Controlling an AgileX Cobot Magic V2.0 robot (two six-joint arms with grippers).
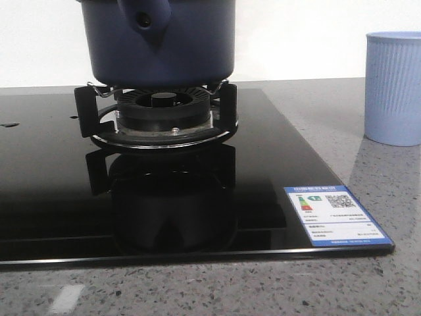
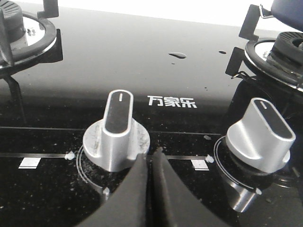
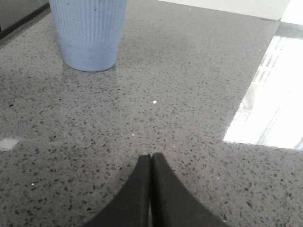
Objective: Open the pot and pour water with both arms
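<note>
The dark navy-blue pot (image 1: 164,46) sits on the burner grate (image 1: 158,112) of the black glass stove; its handle stub with a round hole (image 1: 145,20) faces the front camera. Its top and lid are out of view. A sliver of it shows in the left wrist view (image 2: 289,12). My left gripper (image 2: 150,153) is shut and empty, just above the stove panel beside a silver knob (image 2: 117,132). My right gripper (image 3: 151,156) is shut and empty over the grey speckled counter, apart from the pale-blue ribbed cup (image 3: 88,30). Neither arm shows in the front view.
The pale-blue cup (image 1: 393,89) stands on the counter right of the stove. A second silver knob (image 2: 260,135) is right of the first. Another burner (image 2: 23,38) lies at the stove's far left. A blue energy label (image 1: 337,215) sits on the stove's front right corner.
</note>
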